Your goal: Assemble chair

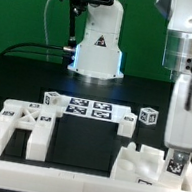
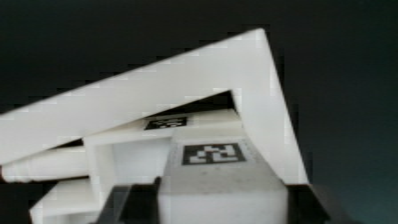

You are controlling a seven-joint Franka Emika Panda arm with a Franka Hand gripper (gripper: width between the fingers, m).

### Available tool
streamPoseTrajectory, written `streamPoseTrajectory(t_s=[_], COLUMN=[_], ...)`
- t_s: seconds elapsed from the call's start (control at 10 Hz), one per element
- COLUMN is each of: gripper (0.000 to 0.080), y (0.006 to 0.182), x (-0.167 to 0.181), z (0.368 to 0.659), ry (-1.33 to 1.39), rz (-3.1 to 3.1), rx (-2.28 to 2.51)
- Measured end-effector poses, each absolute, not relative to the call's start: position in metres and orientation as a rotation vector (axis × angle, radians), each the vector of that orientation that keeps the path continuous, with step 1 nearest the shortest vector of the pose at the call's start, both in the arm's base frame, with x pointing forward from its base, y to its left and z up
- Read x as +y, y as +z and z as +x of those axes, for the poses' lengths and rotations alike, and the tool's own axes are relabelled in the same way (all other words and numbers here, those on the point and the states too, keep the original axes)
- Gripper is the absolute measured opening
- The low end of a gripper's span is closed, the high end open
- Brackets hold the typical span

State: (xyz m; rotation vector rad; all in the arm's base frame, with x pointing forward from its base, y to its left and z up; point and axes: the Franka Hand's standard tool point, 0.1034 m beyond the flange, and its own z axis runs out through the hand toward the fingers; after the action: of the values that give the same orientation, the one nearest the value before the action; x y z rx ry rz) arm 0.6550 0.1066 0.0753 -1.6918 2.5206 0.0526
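Note:
At the exterior view's right, my gripper (image 1: 177, 164) reaches straight down onto a white blocky chair piece (image 1: 141, 167) near the table's front edge. In the wrist view the gripper (image 2: 210, 202) is shut on a white block of that piece (image 2: 214, 175). The block fills the gap between the black fingers (image 2: 125, 205) and carries a square tag on its side. Beyond it the corner of a separate white border frame lies on the table. Another chair piece, a white frame with tags (image 1: 17, 130), lies at the exterior view's left.
The marker board (image 1: 87, 108) lies flat in the middle, in front of the robot base (image 1: 99, 44). Small white tagged chair parts stand by it: one at its left end (image 1: 53, 99), two at its right end (image 1: 148, 115) (image 1: 128, 121). The table is black.

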Motion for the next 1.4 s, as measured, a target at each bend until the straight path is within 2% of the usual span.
streamPoseTrajectory(t_s=[0.3,0.4,0.5,0.6,0.7,0.9,1.0,1.4], gripper=[0.0285,0.0349,0.0349,0.0548,0.0617,0.0643,0.0649,0.0649], y=[0.075,0.075,0.077,0.084,0.093,0.109,0.104,0.103], x=[0.108,0.108,0.109,0.112,0.114,0.115,0.115,0.115], z=[0.655,0.655,0.655,0.655,0.651,0.643,0.644,0.643], ry=[0.047,0.047,0.046,0.043,0.044,0.08,0.074,0.074], rz=[-1.726,-1.73,-1.736,-1.757,-1.791,-1.916,-1.911,-1.932], rx=[2.492,2.49,2.483,2.457,2.421,2.328,2.335,2.32])
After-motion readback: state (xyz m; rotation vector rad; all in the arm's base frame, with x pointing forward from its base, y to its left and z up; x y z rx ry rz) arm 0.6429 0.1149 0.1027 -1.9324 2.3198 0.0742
